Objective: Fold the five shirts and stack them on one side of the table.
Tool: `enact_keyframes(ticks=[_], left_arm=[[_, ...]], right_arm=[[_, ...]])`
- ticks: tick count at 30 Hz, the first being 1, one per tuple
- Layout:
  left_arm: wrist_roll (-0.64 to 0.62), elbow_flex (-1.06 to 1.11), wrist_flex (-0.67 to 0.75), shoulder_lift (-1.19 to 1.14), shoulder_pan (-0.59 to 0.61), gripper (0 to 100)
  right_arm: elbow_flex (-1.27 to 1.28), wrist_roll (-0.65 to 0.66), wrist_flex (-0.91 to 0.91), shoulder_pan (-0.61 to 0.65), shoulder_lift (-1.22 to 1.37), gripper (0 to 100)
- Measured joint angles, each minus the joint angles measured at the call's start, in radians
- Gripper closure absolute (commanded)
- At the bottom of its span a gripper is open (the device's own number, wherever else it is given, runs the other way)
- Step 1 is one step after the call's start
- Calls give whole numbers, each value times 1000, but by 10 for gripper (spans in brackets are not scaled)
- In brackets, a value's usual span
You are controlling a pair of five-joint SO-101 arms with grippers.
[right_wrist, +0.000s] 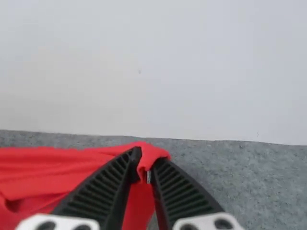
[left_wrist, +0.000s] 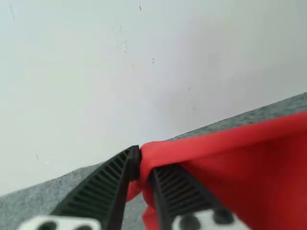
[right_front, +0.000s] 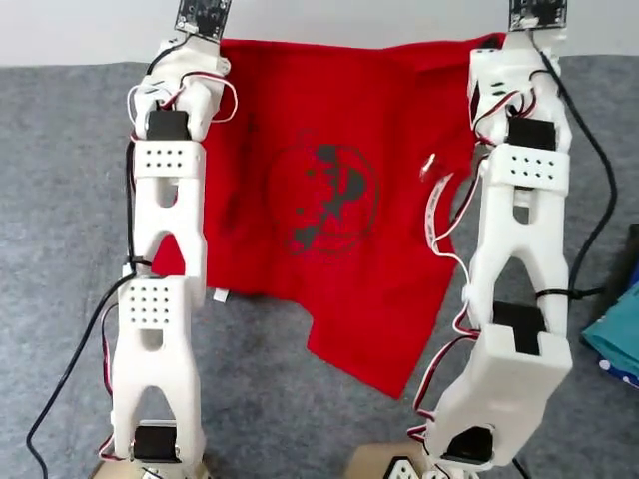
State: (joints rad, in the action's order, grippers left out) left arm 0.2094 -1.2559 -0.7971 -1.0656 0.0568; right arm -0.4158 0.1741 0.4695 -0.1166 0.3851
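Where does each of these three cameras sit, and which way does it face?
High view: overhead, looking down on grey table, red shirt, left arm, right arm.
Left wrist view: on the left arm, facing the white wall; left gripper pinches the shirt's edge.
Right wrist view: on the right arm, facing that wall; right gripper pinches it too.
All share the shirt.

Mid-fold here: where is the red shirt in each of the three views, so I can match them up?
High view: red shirt spread across the middle, between both arms.
Left wrist view: red shirt corner pinched in the left end effector.
Right wrist view: red shirt corner pinched in the right end effector.
Shared landmark: grey table cover meeting the white wall.
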Motion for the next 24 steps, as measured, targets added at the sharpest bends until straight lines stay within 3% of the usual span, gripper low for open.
enact_keyframes(ticks=[24], left_arm=[[3,-15,127,-28,0,996]], right_arm=[[-6,25,-18,0,21,990]])
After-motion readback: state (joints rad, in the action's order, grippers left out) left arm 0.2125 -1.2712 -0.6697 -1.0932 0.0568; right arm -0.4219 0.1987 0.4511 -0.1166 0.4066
